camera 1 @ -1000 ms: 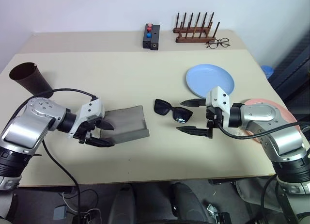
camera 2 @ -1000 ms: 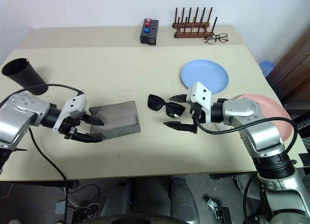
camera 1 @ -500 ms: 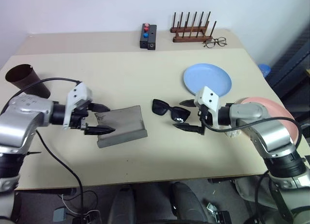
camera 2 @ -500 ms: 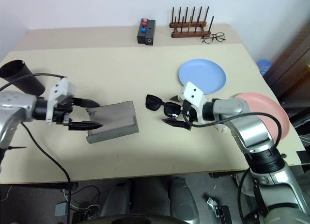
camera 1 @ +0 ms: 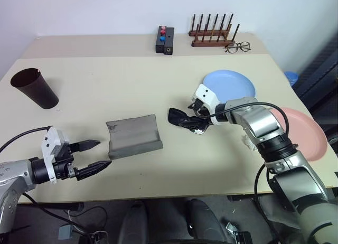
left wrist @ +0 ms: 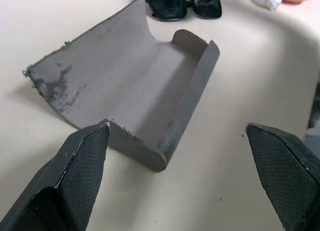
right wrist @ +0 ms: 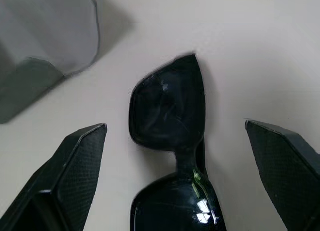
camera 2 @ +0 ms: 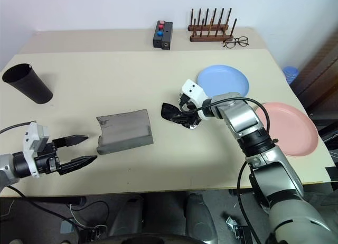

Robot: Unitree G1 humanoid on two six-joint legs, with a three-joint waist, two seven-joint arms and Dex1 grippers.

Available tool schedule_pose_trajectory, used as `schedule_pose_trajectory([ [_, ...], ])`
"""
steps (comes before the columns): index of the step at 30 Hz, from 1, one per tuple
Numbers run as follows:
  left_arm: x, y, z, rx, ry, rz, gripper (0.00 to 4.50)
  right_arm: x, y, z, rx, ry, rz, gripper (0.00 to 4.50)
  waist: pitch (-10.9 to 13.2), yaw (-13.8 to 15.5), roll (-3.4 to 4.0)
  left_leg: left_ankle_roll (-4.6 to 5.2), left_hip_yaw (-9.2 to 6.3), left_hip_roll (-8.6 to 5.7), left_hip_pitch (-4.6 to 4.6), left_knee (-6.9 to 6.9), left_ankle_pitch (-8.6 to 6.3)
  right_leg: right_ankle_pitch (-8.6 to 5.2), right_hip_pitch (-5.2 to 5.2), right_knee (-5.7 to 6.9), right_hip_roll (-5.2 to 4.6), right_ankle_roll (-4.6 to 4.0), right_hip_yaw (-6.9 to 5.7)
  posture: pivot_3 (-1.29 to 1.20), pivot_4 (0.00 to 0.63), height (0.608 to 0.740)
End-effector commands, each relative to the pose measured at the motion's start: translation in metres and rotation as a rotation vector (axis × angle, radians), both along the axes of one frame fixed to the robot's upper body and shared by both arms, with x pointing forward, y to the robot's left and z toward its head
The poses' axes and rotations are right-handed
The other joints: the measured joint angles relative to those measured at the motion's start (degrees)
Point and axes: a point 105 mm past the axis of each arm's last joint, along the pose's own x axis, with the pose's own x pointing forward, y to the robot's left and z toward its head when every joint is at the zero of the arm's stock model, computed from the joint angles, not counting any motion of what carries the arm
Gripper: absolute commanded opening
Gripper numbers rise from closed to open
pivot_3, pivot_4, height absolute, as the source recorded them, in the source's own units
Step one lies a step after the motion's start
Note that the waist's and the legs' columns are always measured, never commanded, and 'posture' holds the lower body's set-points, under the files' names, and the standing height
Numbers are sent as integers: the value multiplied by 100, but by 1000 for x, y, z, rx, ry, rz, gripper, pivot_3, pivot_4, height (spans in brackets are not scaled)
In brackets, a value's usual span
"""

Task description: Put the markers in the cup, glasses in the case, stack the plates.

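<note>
Beige table point(camera 1: 132, 80): cup point(camera 1: 35, 87), case point(camera 1: 133, 136), sunglasses point(camera 1: 185, 120), 2 plates point(camera 1: 229, 83).

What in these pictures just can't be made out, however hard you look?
- Right gripper: in the head views its fingers are lost against the dark glasses; the right wrist view shows them open either side, but not whether they touch.
- Pink plate: the right arm covers part of its left edge.
- Cup: its inside is too dark to tell what it holds.
- Black box: buttons too small to read.

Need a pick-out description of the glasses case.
On the beige table, look at the near middle, left of the black sunglasses. The case is a grey felt oblong lying open, flap spread flat. It is the only grey, soft thing there.
</note>
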Motion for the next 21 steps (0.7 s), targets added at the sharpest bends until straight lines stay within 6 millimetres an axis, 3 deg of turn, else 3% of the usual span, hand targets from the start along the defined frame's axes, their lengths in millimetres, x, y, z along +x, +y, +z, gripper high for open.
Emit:
schedule_pose_trajectory([
  [1,0,-2,6,25,-53,3,4456,8,5,17,-29,-78,40,4500,0,-5,0,0,0,0,0,0,0,0,0,1,0,0,0,0,150,740],
  [12,1,-9,9,14,-74,16,4456,9,-7,23,-215,-291,1,4500,0,-1,1,0,0,0,0,-2,0,0,-2,0,0,1,0,0,150,740],
  [21,10,-17,16,-11,-109,-10,4456,3,-10,16,-341,-383,-36,4500,0,-3,0,0,0,0,0,-1,0,0,-2,0,0,0,0,0,150,740],
])
